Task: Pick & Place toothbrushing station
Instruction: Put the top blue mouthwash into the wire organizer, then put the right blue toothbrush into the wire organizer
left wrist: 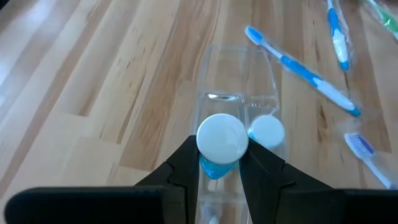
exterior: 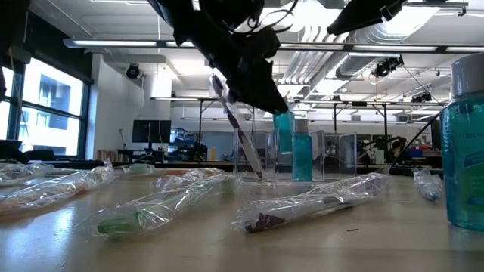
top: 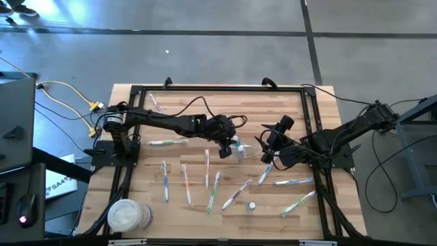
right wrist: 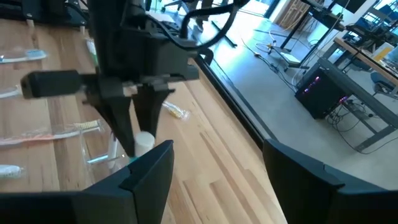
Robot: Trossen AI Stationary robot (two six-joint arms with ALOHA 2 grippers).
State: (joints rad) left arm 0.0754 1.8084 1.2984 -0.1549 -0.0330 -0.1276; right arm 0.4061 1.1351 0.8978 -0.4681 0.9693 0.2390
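My left gripper [top: 227, 146] is shut on a small blue tube with a white cap [left wrist: 222, 138], over the clear plastic container [left wrist: 239, 93] at the table's middle. A second white-capped tube [left wrist: 267, 132] stands inside the container. A wrapped toothbrush [exterior: 238, 128] slants up beside the gripper in the low view. Several wrapped pastel toothbrushes [top: 207, 167] lie flat on the wood nearer the front edge. My right gripper [top: 270, 147] is open and empty, just right of the container, and faces the left gripper [right wrist: 134, 118]. My left gripper pinches the tube between its two fingers, on the blue body just under the white cap [left wrist: 214, 168]. The fingers [left wrist: 180, 168] come from above, pointing down. The tube is upright with its lower part inside the container's walls; whether it stands on the bottom I cannot tell.
A third white-capped tube [top: 251, 205] stands alone near the front edge, and looms large in the low view [exterior: 465, 151]. A stack of white round lids [top: 126, 215] sits at the front left. A black frame [top: 218, 89] runs round the table. More toothbrushes [top: 298, 202] lie at the front right.
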